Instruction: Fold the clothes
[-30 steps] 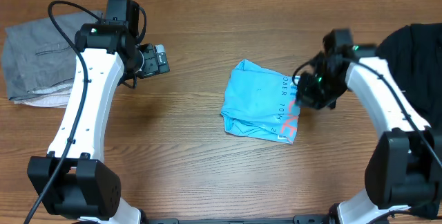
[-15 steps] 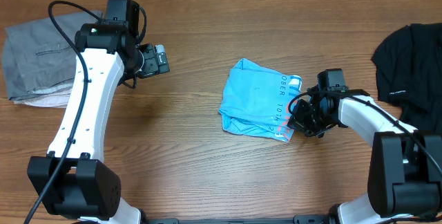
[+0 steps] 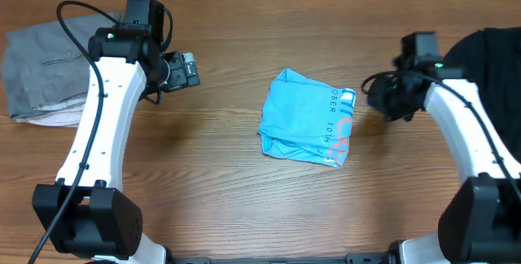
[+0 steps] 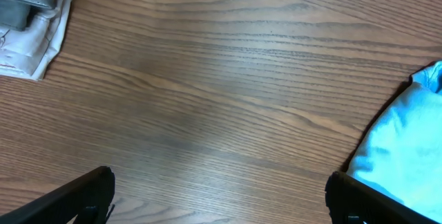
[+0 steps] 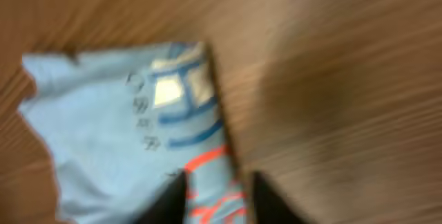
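The clothes, a light blue T-shirt [image 3: 305, 125], lie folded into a small bundle at the table's middle, with white and coral lettering along the right edge. In the right wrist view the shirt [image 5: 117, 127] is blurred below the camera. My right gripper [image 3: 381, 98] hovers just right of the shirt's upper right corner, apart from it. Its fingers [image 5: 217, 196] stand slightly apart with nothing between them. My left gripper [image 3: 186, 70] hangs wide open far to the left, over bare wood [image 4: 221, 203]. The shirt's edge [image 4: 407, 148] shows at the right of the left wrist view.
A grey and white pile of folded clothing [image 3: 41, 72] lies at the table's far left, its corner [image 4: 27, 3] visible in the left wrist view. A black garment [image 3: 488, 60] is heaped at the right edge behind my right arm.
My right gripper has come off the shirt's lower right edge, moved up and to the right, and its jaws have parted. The shirt stays on the table. The left arm has not moved.
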You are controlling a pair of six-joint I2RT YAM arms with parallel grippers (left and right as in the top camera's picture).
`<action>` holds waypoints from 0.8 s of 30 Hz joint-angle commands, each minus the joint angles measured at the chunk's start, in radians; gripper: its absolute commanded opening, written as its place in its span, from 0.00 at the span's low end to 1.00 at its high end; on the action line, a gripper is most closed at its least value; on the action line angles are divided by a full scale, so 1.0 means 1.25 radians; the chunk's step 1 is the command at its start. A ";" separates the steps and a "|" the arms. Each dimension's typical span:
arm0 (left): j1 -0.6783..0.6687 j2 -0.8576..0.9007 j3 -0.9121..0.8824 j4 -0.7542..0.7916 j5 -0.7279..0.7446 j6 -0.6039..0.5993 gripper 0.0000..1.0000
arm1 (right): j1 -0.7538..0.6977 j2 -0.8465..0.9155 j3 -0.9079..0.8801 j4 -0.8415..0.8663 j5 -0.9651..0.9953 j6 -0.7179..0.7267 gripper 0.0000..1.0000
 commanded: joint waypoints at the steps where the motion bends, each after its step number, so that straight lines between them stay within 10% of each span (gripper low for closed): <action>1: -0.002 -0.008 0.008 0.000 -0.008 -0.005 1.00 | -0.032 -0.015 0.018 -0.009 0.177 -0.007 1.00; 24: -0.002 -0.008 0.008 0.100 0.086 -0.006 0.96 | -0.039 -0.015 0.016 -0.008 0.190 -0.007 1.00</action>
